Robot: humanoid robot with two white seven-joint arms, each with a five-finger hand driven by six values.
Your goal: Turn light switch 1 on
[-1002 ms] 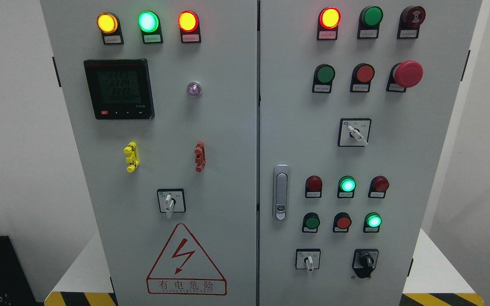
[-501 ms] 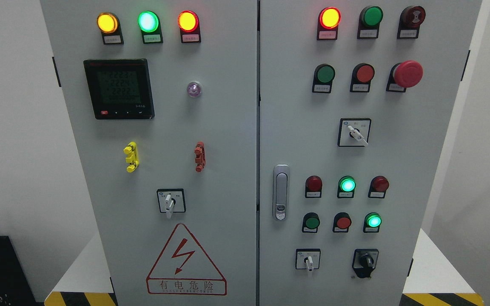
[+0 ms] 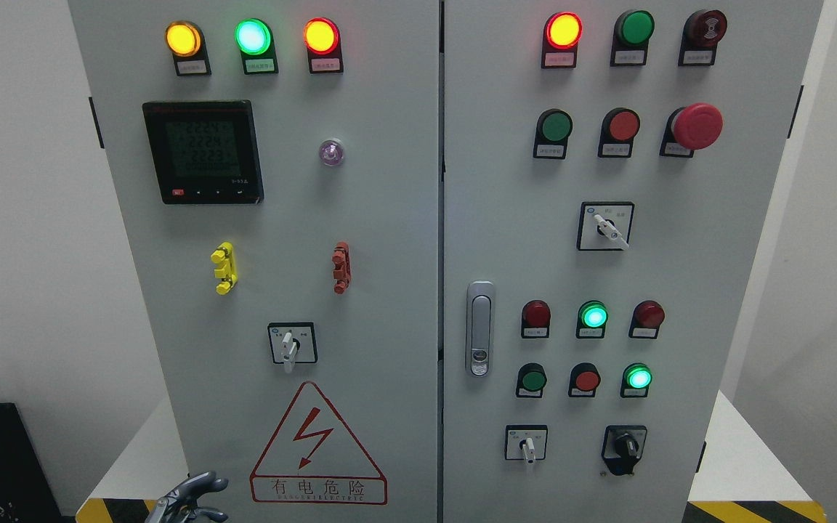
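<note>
Fingers [image 3: 204, 482] of the left hand [image 3: 186, 501] are showing spread and empty at the bottom edge, just left of the warning triangle [image 3: 317, 447]. Which control is light switch 1 is not showing legibly; the cabinet [image 3: 389, 218] is carrying several rotary switches.

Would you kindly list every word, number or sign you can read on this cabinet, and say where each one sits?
"有电危险": under the red lightning triangle on the left door.
"2224", "2224", "2223": roughly, on the meter; the digits are faint and the fourth row is unreadable.
Print under "有电危险": too small to read.
Lamp and button tags, e.g.: too small.
Rotary switch plates, e.g.: too small.
</note>
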